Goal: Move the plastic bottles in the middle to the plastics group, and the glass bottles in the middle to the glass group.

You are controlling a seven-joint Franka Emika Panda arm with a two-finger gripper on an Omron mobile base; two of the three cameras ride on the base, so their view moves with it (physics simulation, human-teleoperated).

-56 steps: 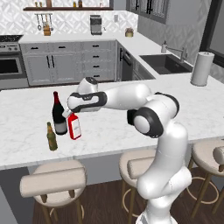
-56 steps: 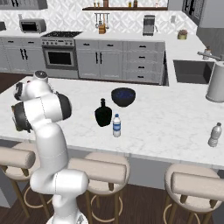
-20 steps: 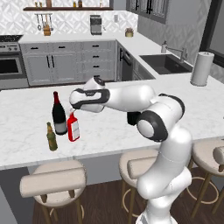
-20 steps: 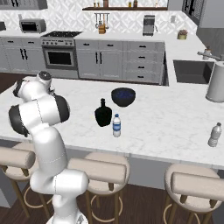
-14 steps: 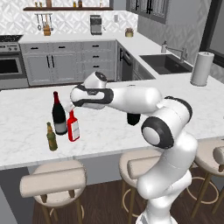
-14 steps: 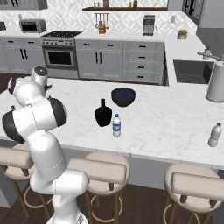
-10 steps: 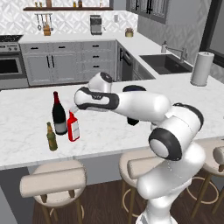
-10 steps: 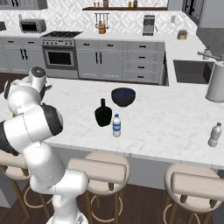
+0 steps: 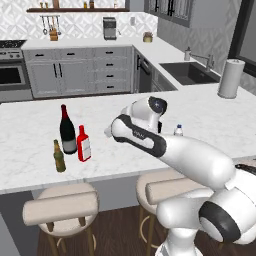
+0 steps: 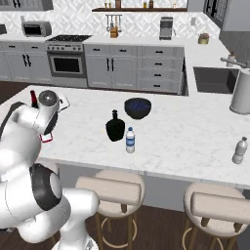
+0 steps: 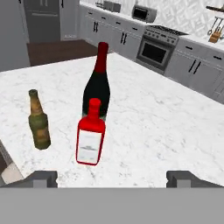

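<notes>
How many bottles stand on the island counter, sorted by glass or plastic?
Glass: 4 (wine bottle, beer bottle, red bottle, black bottle)
Plastic: 2 (blue-label bottle, clear bottle)
Total: 6

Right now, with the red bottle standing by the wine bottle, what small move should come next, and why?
Probably swing the arm toward the black bottle in the middle. The red bottle stands free beside the wine bottle, the jaws are open and empty, and the black one is still ungrouped.
</notes>
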